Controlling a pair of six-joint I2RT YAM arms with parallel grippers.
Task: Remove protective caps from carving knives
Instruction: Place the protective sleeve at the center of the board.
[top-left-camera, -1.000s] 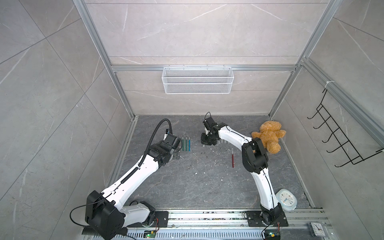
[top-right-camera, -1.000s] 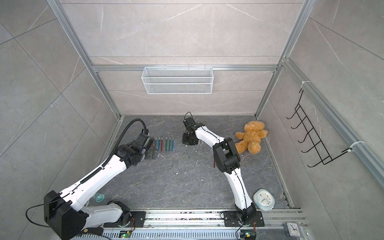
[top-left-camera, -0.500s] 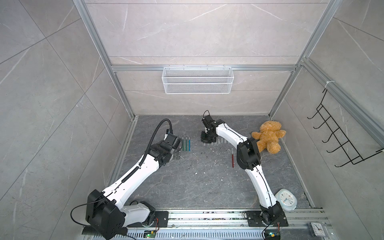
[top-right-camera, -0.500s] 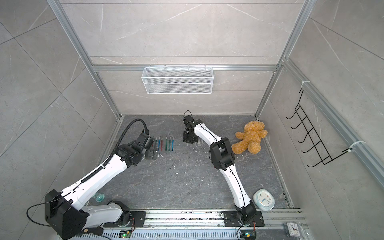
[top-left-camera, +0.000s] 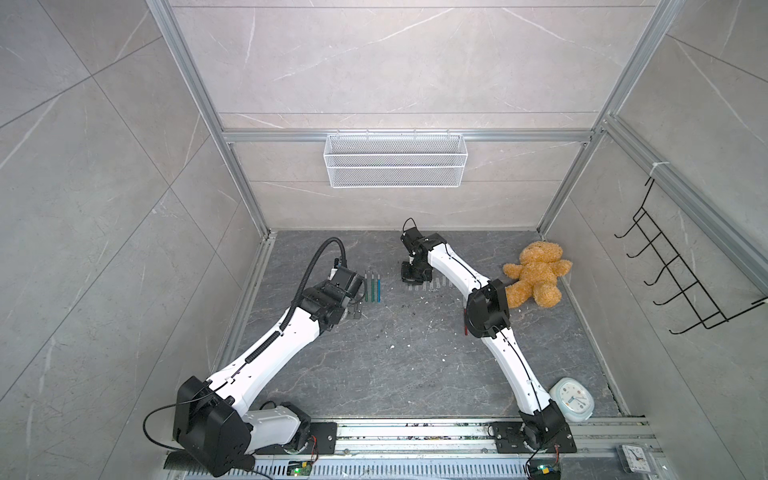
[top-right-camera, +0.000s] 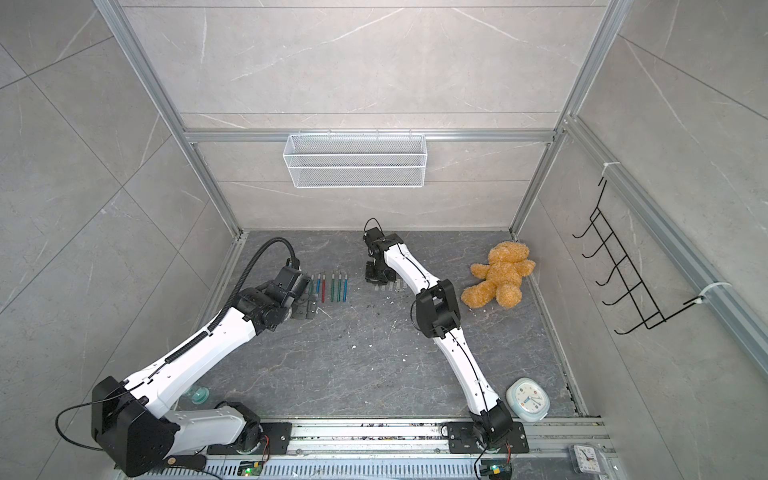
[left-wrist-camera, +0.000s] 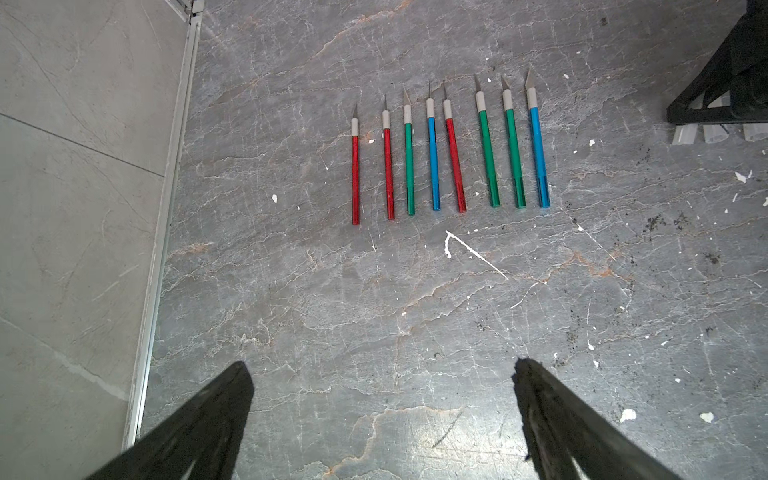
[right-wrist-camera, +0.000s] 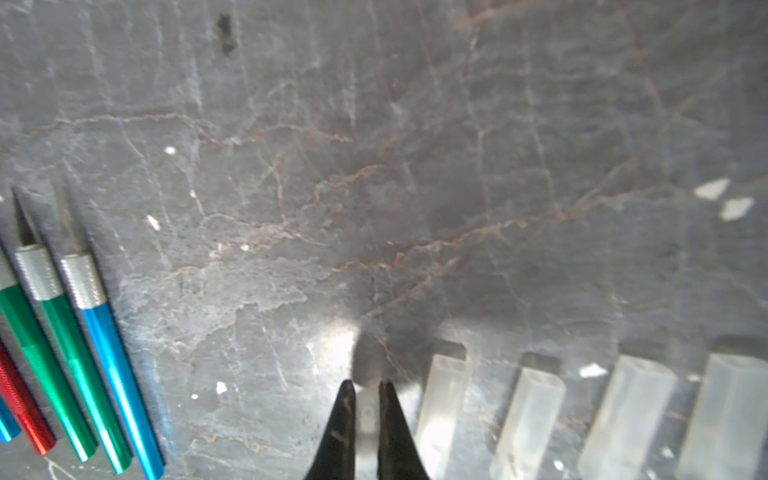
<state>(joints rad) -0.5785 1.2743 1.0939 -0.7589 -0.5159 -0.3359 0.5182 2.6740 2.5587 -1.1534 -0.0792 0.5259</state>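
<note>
Several carving knives (left-wrist-camera: 432, 158) with red, green and blue handles lie side by side on the grey floor, all blades bare; both top views show the row (top-left-camera: 372, 286) (top-right-camera: 334, 286). One more red knife (top-left-camera: 465, 322) lies alone beside my right arm's elbow. My left gripper (left-wrist-camera: 382, 374) (top-right-camera: 304, 309) stands open over bare floor just short of the handle ends. Low over the floor, my right gripper (right-wrist-camera: 366, 386) (top-left-camera: 411, 279) is shut on a small translucent protective cap (right-wrist-camera: 366, 409), at the end of a row of loose caps (right-wrist-camera: 442, 399) (top-left-camera: 422, 287).
A brown teddy bear (top-left-camera: 534, 274) lies at the right, close to the right arm. A pale round clock (top-left-camera: 571, 399) sits front right. A white wire basket (top-left-camera: 395, 160) hangs on the back wall and a black hook rack (top-left-camera: 681, 270) on the right wall.
The right arm's elbow has swung to the left and its gripper has shifted slightly left, still shut. The left arm has not moved.
</note>
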